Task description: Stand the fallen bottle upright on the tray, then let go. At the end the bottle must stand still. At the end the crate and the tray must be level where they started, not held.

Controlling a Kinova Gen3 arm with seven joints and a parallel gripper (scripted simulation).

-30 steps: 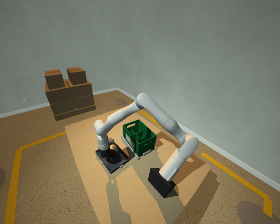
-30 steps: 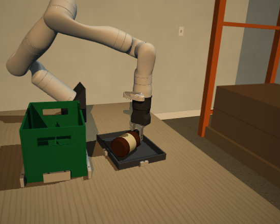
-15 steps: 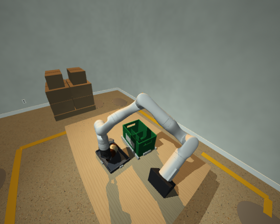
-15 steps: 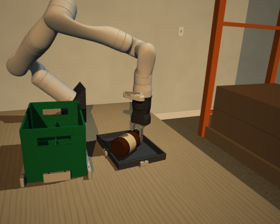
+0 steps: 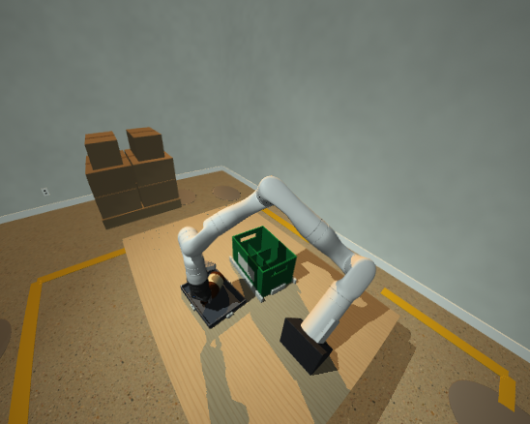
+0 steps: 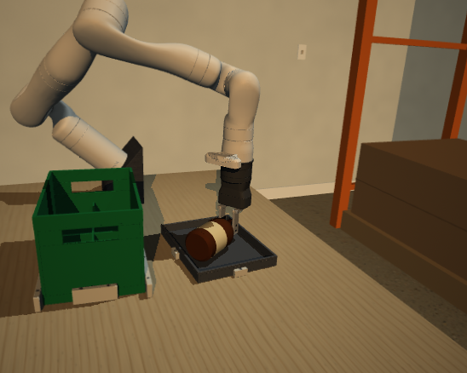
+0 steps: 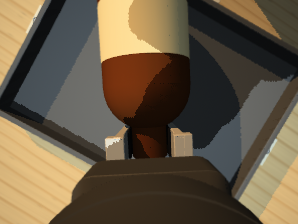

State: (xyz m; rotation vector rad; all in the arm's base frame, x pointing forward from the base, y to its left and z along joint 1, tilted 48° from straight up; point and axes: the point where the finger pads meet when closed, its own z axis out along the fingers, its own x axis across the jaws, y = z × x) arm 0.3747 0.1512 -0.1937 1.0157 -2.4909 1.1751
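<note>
A pale wooden slatted counter [image 6: 283,324] carries everything. A white seven-joint arm [image 6: 155,47] rises from a black block base [image 5: 299,355] at about 5 o'clock in the top view and arches over a dark green plastic crate [image 6: 87,251] with inner dividers, which sits level on the counter. Just beside the crate, at its 3 o'clock in the exterior view, lies a shallow black square tray [image 6: 257,266], flat on the counter. Inside it the brown bottle with a cream label band [image 6: 210,239] lies on its side, its base toward the camera. The dark pincer [image 7: 148,145] points straight down, partly closed, its two pale fingers clamped on the bottle's narrow brown neck.
</note>
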